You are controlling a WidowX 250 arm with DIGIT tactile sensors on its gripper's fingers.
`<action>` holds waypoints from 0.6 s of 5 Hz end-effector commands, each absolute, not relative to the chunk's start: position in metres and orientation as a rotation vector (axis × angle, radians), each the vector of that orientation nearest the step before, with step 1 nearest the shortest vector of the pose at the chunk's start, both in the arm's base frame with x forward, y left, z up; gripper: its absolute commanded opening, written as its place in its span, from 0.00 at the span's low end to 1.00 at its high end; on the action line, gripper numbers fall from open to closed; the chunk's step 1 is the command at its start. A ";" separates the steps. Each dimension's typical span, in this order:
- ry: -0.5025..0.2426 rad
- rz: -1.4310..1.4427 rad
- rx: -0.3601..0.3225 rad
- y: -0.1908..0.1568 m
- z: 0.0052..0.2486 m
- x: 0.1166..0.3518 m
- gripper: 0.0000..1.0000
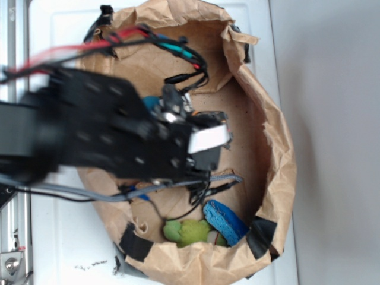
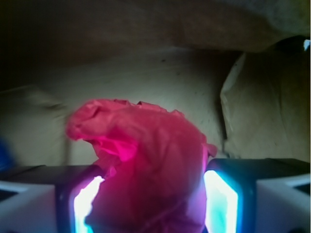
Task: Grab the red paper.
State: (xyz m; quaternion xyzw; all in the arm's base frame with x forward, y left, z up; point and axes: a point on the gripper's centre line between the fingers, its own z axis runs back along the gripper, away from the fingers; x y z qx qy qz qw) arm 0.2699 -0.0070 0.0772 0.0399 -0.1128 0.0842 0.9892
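In the wrist view the red paper (image 2: 146, 145), a crumpled bright red wad, fills the space between my gripper's (image 2: 153, 194) two glowing pads (image 2: 221, 204). It presses against both of them, so the gripper is shut on it. Brown paper floor and wall lie behind the wad. In the exterior view my black arm (image 1: 119, 136) reaches down into the brown paper bag (image 1: 279, 154) and hides both the fingers and the red paper.
A sliver of teal-blue (image 1: 151, 102) shows at the arm's upper edge. A green soft toy (image 1: 187, 231) and a blue object (image 1: 224, 221) lie at the bag's near rim. Cables loop over the bag's interior. The bag sits on a white surface (image 1: 59, 249).
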 end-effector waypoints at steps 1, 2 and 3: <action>-0.251 0.146 -0.105 0.007 0.164 0.260 0.00; -0.243 0.161 -0.165 0.013 0.173 0.256 0.00; -0.294 0.119 -0.117 0.014 0.174 0.254 0.00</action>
